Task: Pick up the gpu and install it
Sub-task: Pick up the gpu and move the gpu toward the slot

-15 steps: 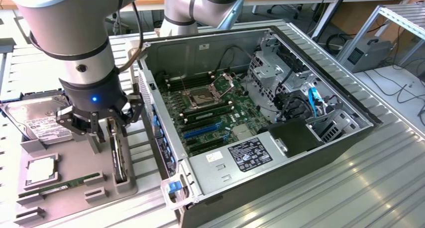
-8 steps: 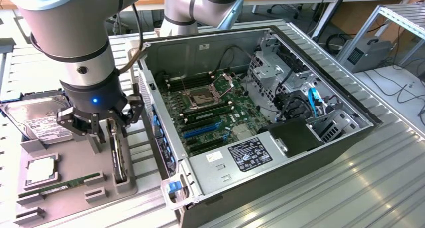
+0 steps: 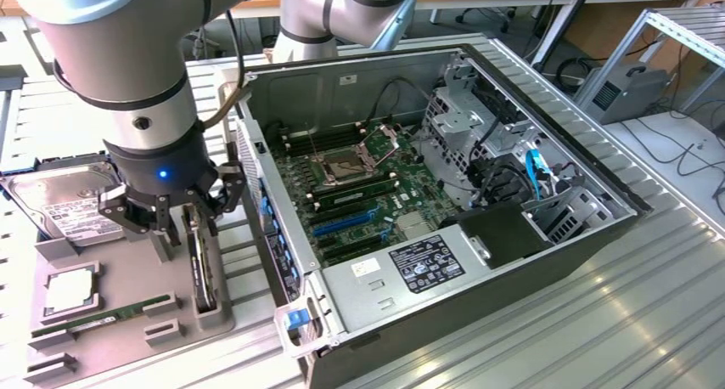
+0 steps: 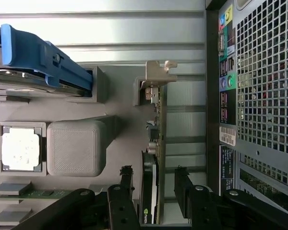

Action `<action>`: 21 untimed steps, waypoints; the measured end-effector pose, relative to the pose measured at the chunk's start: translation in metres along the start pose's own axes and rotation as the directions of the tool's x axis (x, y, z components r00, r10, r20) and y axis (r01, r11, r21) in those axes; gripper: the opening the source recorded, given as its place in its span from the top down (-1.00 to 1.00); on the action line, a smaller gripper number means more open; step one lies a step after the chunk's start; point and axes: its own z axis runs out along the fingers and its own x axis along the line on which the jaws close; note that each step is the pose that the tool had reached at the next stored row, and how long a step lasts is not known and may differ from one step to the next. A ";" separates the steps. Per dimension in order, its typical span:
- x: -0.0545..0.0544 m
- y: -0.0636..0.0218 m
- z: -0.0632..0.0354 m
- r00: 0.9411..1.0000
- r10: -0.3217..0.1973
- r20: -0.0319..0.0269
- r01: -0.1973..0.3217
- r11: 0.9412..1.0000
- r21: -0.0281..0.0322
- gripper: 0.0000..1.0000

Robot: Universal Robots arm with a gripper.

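Observation:
The gpu [image 3: 203,274] stands on its long edge in a slot of the grey parts tray [image 3: 119,266], at the exterior view's left beside the open computer case [image 3: 544,236]. It is a slim dark card with a silvery end bracket [image 4: 156,72]. My gripper [image 3: 185,236] hangs straight over it, open. In the wrist view the gpu [image 4: 155,129] runs between the two black fingers [image 4: 126,184], with a gap on each side. My gripper [image 4: 154,181] straddles the card's middle and holds nothing.
The case lies on its side with the motherboard and blue expansion slots [image 3: 345,223] exposed. The tray also holds a hard drive [image 3: 68,204], a CPU [image 3: 70,291] and a green RAM stick [image 3: 104,318]. The case's perforated rear panel [image 4: 264,96] stands close beside the tray.

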 end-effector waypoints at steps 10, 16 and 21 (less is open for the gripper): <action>0.000 -0.0001 0.0045 1.000 0.000 0.000 0.000 1.000 0.000 0.04; 0.000 -0.0002 0.0070 1.000 0.000 0.000 0.000 1.000 0.000 0.04; 0.000 -0.0003 0.0092 1.000 0.000 0.000 0.000 1.000 0.000 0.04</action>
